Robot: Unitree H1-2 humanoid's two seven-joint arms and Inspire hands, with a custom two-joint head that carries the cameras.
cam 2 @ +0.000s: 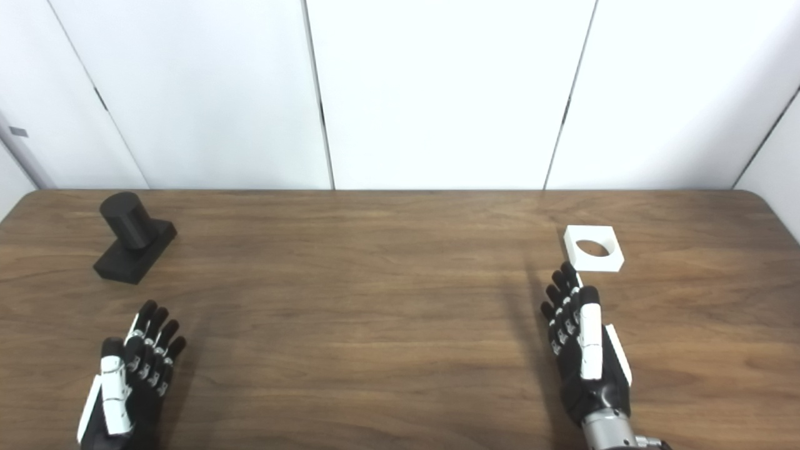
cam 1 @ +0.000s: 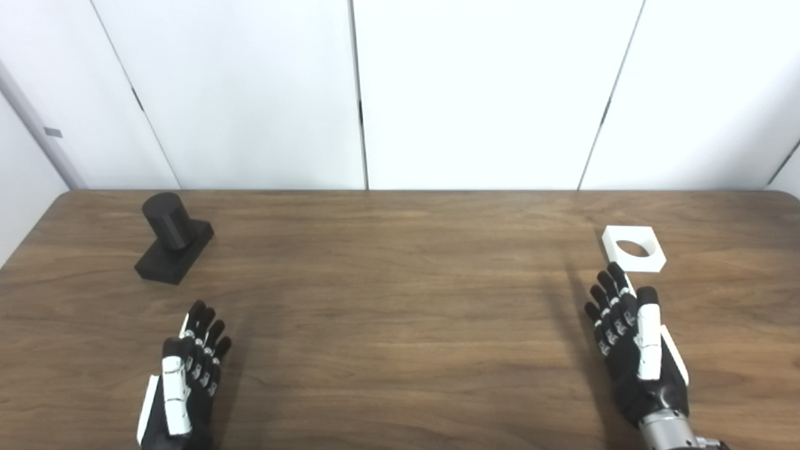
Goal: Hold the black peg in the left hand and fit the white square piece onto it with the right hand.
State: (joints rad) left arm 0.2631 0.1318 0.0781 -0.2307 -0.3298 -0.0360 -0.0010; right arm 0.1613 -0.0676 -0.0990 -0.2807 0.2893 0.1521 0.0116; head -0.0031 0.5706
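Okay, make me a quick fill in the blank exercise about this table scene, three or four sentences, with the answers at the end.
1. The black peg stands on the table's ____ side.
2. The white square piece has a ____ hole through its middle.
3. The right hand lies just short of the ____ piece.
4. The left hand holds ____.

Answers: left; round; white square; nothing

Item count: one black peg [cam 1: 174, 247] on its block base, one white square piece [cam 1: 633, 249] with one round hole, one desk [cam 1: 400, 325], and two hands: left hand [cam 1: 187, 369], right hand [cam 1: 631, 344].
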